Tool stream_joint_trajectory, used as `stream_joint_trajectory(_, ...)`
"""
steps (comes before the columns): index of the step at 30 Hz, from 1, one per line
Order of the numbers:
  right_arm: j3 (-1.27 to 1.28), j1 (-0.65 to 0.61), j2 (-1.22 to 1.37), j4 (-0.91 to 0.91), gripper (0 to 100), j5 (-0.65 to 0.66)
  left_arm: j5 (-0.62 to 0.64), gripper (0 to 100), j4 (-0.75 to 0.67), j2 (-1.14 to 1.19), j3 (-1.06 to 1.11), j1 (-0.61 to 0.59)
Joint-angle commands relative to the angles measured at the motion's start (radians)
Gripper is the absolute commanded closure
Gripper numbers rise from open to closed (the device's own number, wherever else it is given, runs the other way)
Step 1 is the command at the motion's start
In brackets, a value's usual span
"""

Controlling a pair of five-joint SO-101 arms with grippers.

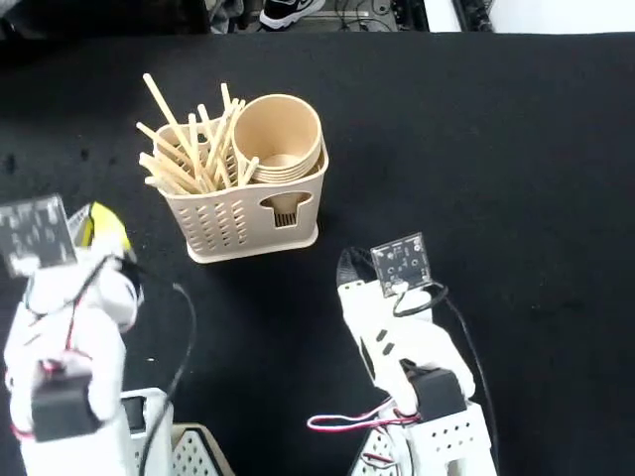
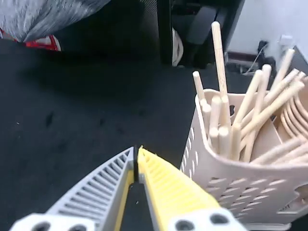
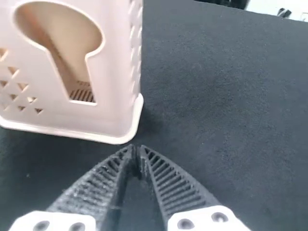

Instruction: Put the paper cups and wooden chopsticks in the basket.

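**Cups and chopsticks sit in the basket, both arms empty**

The basket [image 1: 248, 223] stands on the black, matte, cloth-like table [image 1: 496, 149]. It is a beige plastic box with rounded corners. Its walls are pierced by rows of small slots and triangles, and the wall facing the arms has a keyhole-shaped cutout.

Inside, the wooden chopsticks [image 1: 189, 149] fill the compartment on the left arm's side. They are pale, round, smooth sticks that lean and splay at different angles well above the rim. The paper cups [image 1: 278, 134] sit in the other compartment as a nested stack of tan, kraft-coloured paper. Their round rims are layered one inside the next, and the top one rises above the basket's edge.

The left fingers [image 2: 139, 153] taper to points, one grey and one yellow, both ribbed with an open lattice. They are pressed together tip to tip with nothing between them, raised beside the chopstick end of the basket.

The right fingers [image 3: 137, 153] are black with the same ribbed pattern. They are likewise closed on each other and empty, near the table just short of the basket's rounded base corner.
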Motion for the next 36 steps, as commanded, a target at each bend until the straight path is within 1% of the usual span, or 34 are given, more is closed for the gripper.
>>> stream_joint_trajectory(1, -0.007, 0.017, -0.071, -0.020, 97.5, 0.012, -0.011, 97, 0.002, -0.333, 0.197, -0.013)
stream_joint_trajectory(2, -0.004, 0.017, -0.071, -0.020, 97.5, 0.012, -0.014, 97, 0.003, -0.368, 0.239, -0.015)
stream_joint_trajectory(5, -0.008, 0.017, -0.070, 0.002, 97.5, 0.011, -0.074, 97, 0.005, -0.296, 0.302, -0.015)
stream_joint_trajectory(8, -0.012, 0.021, -0.070, 0.040, 97.5, 0.011, -0.137, 97, 0.011, -0.299, 0.371, -0.015)
stream_joint_trajectory(11, -0.013, 0.074, -0.071, 0.071, 97.5, 0.012, -0.203, 97, 0.012, -0.342, 0.464, -0.036)
stream_joint_trajectory(15, -0.004, 0.152, -0.071, 0.100, 97.6, 0.018, -0.273, 97, 0.009, -0.336, 0.615, -0.088)
stream_joint_trajectory(19, -0.002, 0.160, -0.071, 0.245, 97.6, 0.124, -0.351, 97, 0.011, -0.330, 0.736, -0.168)
stream_joint_trajectory(22, -0.002, 0.163, -0.071, 0.331, 97.6, 0.143, -0.362, 97, 0.034, -0.333, 0.731, -0.209)
stream_joint_trajectory(25, -0.002, 0.164, -0.070, 0.399, 97.6, 0.144, -0.365, 97, 0.083, -0.333, 0.731, -0.209)
stream_joint_trajectory(29, -0.002, 0.169, -0.070, 0.491, 97.6, 0.152, -0.367, 97, 0.178, -0.331, 0.731, -0.145)
stream_joint_trajectory(32, -0.002, 0.230, -0.067, 0.496, 97.6, 0.146, -0.368, 97, 0.218, -0.333, 0.731, -0.111)
stream_joint_trajectory(36, -0.002, 0.324, -0.068, 0.497, 97.7, 0.146, -0.368, 97, 0.262, -0.333, 0.731, -0.113)
